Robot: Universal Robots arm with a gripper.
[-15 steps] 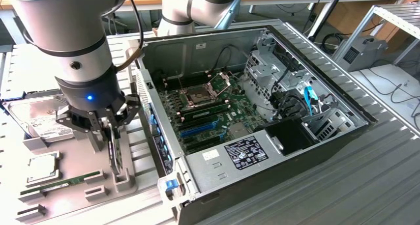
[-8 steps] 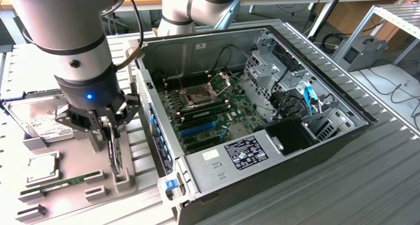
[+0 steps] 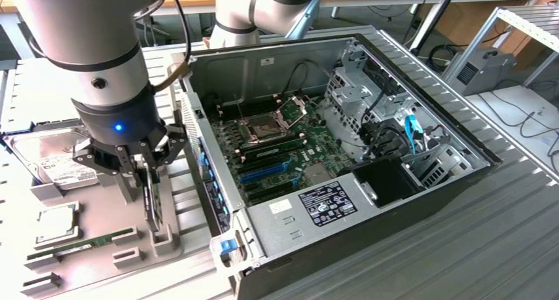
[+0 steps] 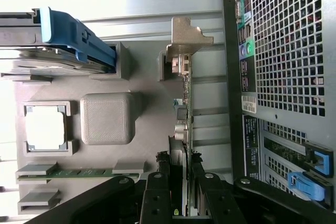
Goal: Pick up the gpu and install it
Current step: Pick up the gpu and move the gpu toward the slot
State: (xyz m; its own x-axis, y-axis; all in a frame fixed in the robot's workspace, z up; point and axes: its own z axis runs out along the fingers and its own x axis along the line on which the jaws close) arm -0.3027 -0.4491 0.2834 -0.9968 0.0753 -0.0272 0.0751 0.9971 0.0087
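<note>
At the exterior view's left, the hard drive (image 3: 52,159) and the memory stick (image 3: 83,242) lay in the grey tray (image 3: 96,264) close to the work, and a sideways drift of the gripper (image 3: 146,194) could have knocked either. Just to their right the graphics card (image 4: 185,103) hung on edge just above its slot in the tray, its metal bracket (image 4: 187,36) at the end away from the grip. The fingers were mostly closed with the card between them, apparently pressed on both faces. Gripped off toward one end, the card would likely have tilted or slipped once raised. A lift not straight up could have jammed it in the slot or dragged the tray along. Further right, the wall of the computer case (image 3: 288,238) rose just beside the tray, so a low carry risked striking it with the card's edge or bracket. The arm (image 3: 96,64) hung nearly vertical over the tray, wrist straight down, fingers pointing onto the card's upper edge.
</note>
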